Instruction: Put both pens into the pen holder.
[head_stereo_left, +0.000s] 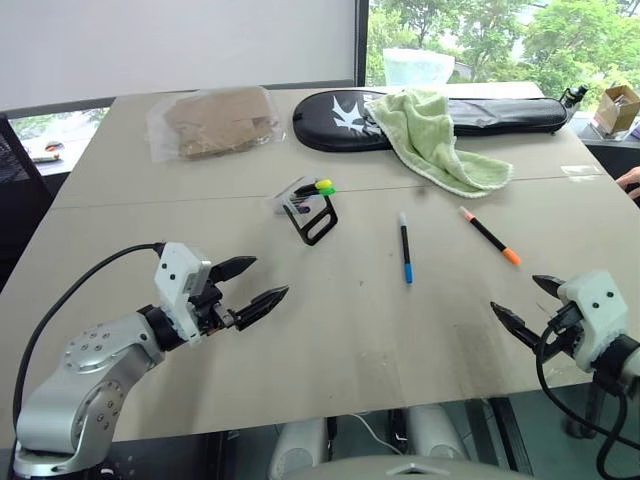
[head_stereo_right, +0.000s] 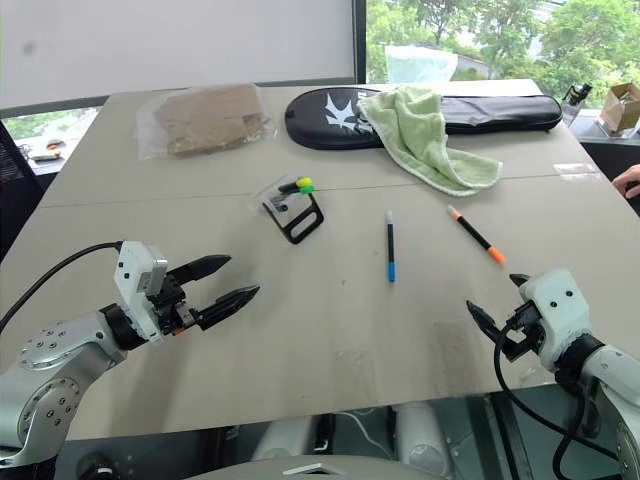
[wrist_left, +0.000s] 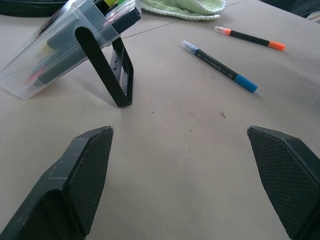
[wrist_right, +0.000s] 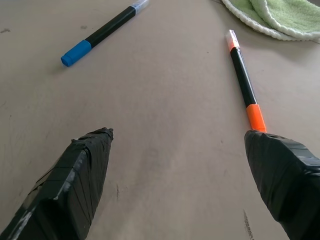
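Two pens lie flat on the beige table (head_stereo_left: 330, 340). The blue-ended pen (head_stereo_left: 405, 249) rests near the middle, and the orange-ended pen (head_stereo_left: 489, 235) lies to its right. The pen holder (head_stereo_left: 309, 207), a black frame with a clear slanted part and yellow and green bits on top, stands left of the pens. My left gripper (head_stereo_left: 255, 282) hovers open near the front left, short of the holder, with nothing in it. At the front right my right gripper (head_stereo_left: 528, 302) is open and empty too, just short of the orange-ended pen (wrist_right: 243, 80).
A long black zip case (head_stereo_left: 440, 116) lies along the far edge with a green towel (head_stereo_left: 432, 138) draped over it. A clear bag of brown material (head_stereo_left: 212, 121) sits at the far left. A person's hand (head_stereo_left: 630, 181) shows at the right edge.
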